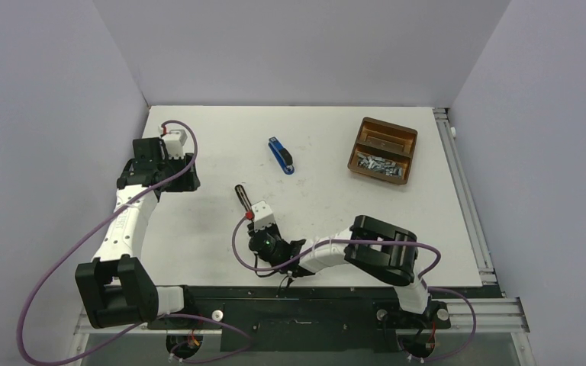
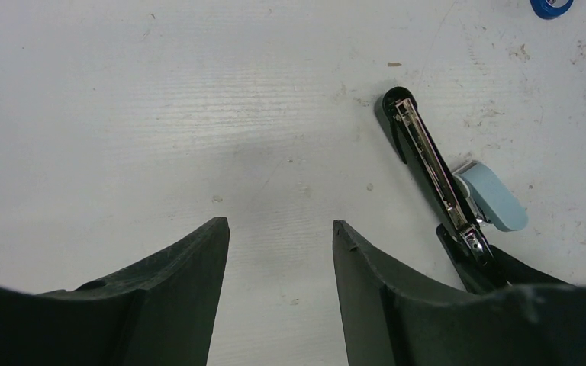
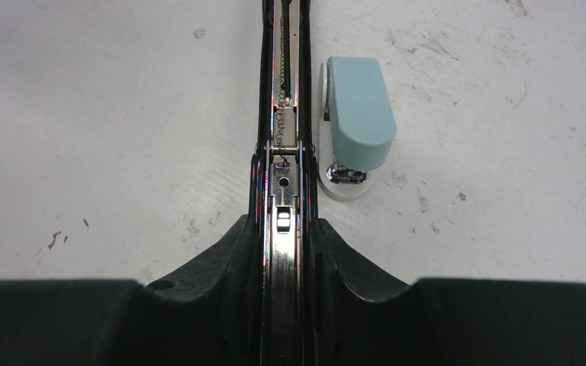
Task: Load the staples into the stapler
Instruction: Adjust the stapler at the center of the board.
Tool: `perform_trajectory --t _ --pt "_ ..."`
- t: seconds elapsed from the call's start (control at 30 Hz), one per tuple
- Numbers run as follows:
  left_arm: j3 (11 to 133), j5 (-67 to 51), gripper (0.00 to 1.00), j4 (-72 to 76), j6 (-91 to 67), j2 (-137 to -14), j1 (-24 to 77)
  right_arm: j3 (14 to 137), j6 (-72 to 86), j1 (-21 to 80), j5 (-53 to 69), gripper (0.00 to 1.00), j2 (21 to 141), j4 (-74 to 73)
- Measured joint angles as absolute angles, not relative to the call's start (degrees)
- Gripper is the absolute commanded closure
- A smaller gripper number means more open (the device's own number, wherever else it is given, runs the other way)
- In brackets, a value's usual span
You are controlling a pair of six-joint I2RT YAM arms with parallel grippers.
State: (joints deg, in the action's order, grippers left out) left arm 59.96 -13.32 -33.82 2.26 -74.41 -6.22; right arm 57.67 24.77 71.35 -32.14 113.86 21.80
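Observation:
A black stapler [image 1: 240, 194] lies opened on the table, its metal magazine [image 3: 284, 91] facing up. My right gripper [image 3: 284, 225] is shut on its rear end, one finger on each side of the rail. In the left wrist view the same stapler [image 2: 427, 152] lies to the right of my left gripper [image 2: 278, 225], which hangs open over bare table, holding nothing. Seen from above, the left gripper [image 1: 187, 177] is left of the stapler. The staples [image 1: 378, 163] are a silver heap in the near compartment of the brown tray [image 1: 359, 145] at the back right.
A small light-blue stapler [image 3: 359, 122] lies right beside the black one, also in the left wrist view [image 2: 492, 197]. A blue stapler [image 1: 281, 155] lies mid-table further back. Grey walls enclose the table; a metal rail [image 1: 465, 198] runs along its right edge.

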Motion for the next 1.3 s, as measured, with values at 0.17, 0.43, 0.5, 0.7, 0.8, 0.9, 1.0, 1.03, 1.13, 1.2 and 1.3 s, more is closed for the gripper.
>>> perform_trajectory --t 0.17,0.43,0.5,0.7,0.8,0.9,1.0,1.03,1.13,1.2,1.3 --pt "60.0 -13.3 0.51 -33.8 2.1 -74.4 -6.2 57.0 25.4 72.2 -33.7 0.36 113.6 21.6" --pt "60.4 -13.8 0.5 -34.2 2.2 -74.4 -6.2 56.7 22.1 72.8 -28.4 0.28 109.3 16.5" --pt "61.1 -14.0 0.5 -34.5 2.2 -74.4 -6.2 55.9 21.5 72.2 -25.8 0.28 105.3 15.3" --pt "62.8 -15.4 0.5 -35.0 2.2 -74.4 -6.2 54.3 21.3 63.1 -17.6 0.27 91.4 13.5" --pt "63.2 -16.0 0.5 -35.4 2.2 -74.4 -6.2 54.3 21.0 57.8 -15.5 0.23 90.0 13.0" --pt "63.2 -16.9 0.5 -35.7 2.2 -74.4 -6.2 54.3 19.4 56.7 -11.9 0.22 93.6 12.1" --pt "63.2 -17.2 0.5 -36.5 2.2 -74.5 -6.2 54.4 18.3 56.6 -9.1 0.22 98.6 10.5" --pt "63.2 -17.3 0.5 -36.7 2.3 -74.5 -6.2 54.5 18.1 56.6 -8.4 0.22 100.1 9.9" --pt "63.2 -17.5 0.5 -37.0 2.3 -74.5 -6.2 54.9 17.7 56.6 -6.8 0.22 103.3 8.7" --pt "63.2 -17.5 0.5 -37.1 2.3 -74.6 -6.2 55.7 17.5 56.6 -6.2 0.22 104.5 8.7" --pt "63.2 -17.5 0.5 -37.1 2.3 -74.7 -6.1 57.4 17.4 56.6 -5.8 0.23 105.1 8.9"
